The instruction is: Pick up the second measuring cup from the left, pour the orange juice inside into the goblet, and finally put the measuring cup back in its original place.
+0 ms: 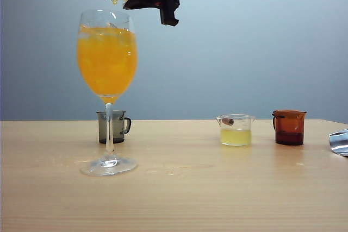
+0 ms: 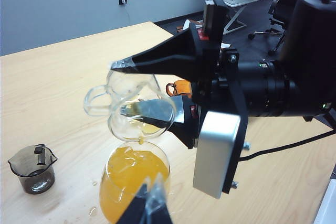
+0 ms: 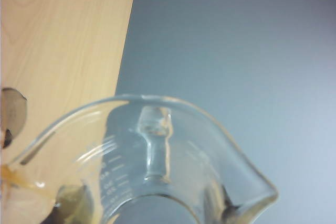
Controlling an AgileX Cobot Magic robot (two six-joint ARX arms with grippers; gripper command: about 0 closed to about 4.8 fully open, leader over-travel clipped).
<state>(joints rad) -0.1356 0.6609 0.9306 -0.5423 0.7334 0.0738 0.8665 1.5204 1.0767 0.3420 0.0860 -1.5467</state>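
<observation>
Goblet [image 1: 107, 63] near the table's [image 1: 217, 199] front edge, full of orange juice [image 1: 106, 61]; right gripper [image 2: 139, 87] clamps the tipped measuring cup [image 2: 131, 106] above; left gripper [image 2: 149, 203], state unclear.

1. Clear measuring cup [image 3: 157, 171] filling the lower half of the right wrist view, tipped onto its side.
2. Flared rim arching across, with a pouring lip at one end.
3. Small handle and faint graduation marks visible through the glass.
4. Trace of orange juice [image 3: 18, 179] clinging at the rim's low edge.
5. Wooden table [image 3: 63, 40] behind on one side, plain grey wall [image 3: 236, 40] on the other.
6. Smoky grey cup [image 3: 11, 114] partly visible at the picture's edge, on the table.
7. Right gripper's fingers not clearly discernible here.
</observation>
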